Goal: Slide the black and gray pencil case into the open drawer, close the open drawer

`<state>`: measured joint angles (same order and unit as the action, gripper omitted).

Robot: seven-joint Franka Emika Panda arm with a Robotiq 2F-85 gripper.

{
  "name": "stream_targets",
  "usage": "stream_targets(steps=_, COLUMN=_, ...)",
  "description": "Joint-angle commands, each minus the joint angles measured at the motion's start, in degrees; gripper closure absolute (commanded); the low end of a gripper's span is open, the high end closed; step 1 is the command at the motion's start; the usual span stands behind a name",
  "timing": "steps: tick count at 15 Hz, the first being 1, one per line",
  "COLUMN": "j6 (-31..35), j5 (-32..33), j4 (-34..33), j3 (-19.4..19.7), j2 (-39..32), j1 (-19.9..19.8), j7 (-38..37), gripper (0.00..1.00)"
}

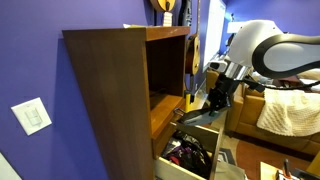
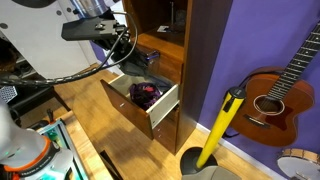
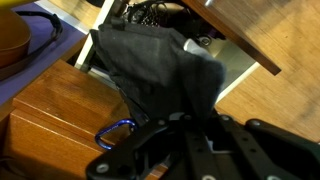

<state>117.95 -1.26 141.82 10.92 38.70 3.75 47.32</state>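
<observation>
Black and gray pencil case bunched against my gripper, above open drawer. My fingers clamp it. Ease it low over rim, clear of red-and-black clutter.

Guitar by purple wall, wall switch plate

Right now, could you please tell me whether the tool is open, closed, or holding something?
Tool: closed on the pencil case, above the drawer.
</observation>
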Motion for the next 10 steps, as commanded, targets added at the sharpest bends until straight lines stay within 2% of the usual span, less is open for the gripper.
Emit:
stream_targets(steps=1, j6=-1.2, j5=1.1, j4=0.8, j3=0.4, j2=1.5, j1=-0.5, j7=0.7, gripper=0.96)
stream_targets(steps=10, j6=-2.4, j5=4.7, j4=1.0, j3=-0.3, j2=5.1, j1=-2.1, j7=-0.2, gripper=0.96)
